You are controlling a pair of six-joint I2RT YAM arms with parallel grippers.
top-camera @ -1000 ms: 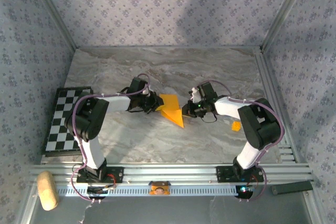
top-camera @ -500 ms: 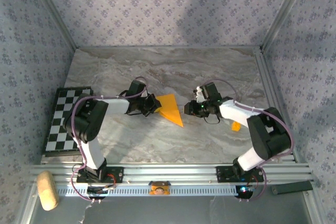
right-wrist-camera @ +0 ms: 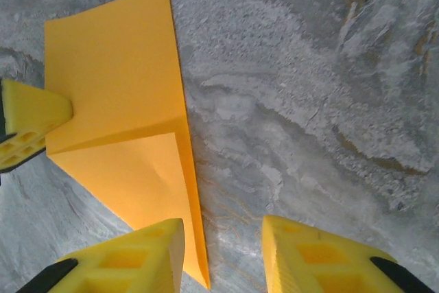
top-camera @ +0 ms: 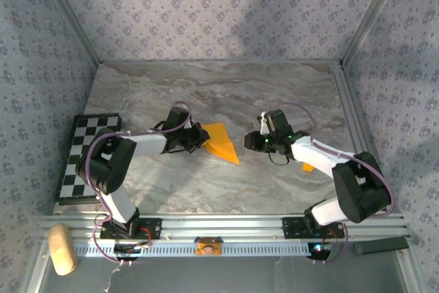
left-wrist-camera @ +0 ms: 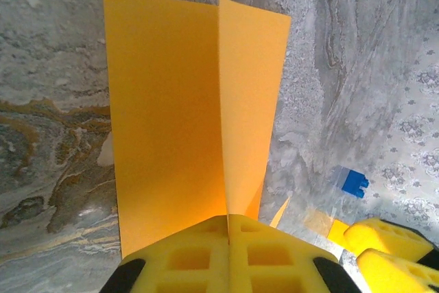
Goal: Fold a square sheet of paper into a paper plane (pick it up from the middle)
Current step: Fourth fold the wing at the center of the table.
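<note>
**A:** Paper (top-camera: 221, 143), from above?
**B:** It's lying folded mid-table (top-camera: 206, 94); the left gripper (top-camera: 201, 138) is pinching its edge, chequered board (top-camera: 82, 159) well apart.
**A:** Left wrist?
**B:** Fingers (left-wrist-camera: 185, 259) are clamping the crease; a blue block (left-wrist-camera: 353, 182) is sitting beyond.
**A:** Right wrist?
**B:** The right gripper (right-wrist-camera: 223, 238) is gaping over the paper's tip.

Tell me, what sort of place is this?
Probably a robot test booth: two white-and-black robot arms bolted to an aluminium rail, a grey marble-look tabletop boxed in by patterned wall panels, and a black-and-white chequered board. The left arm's jaws pinch a folded orange-yellow paper sheet.
</note>
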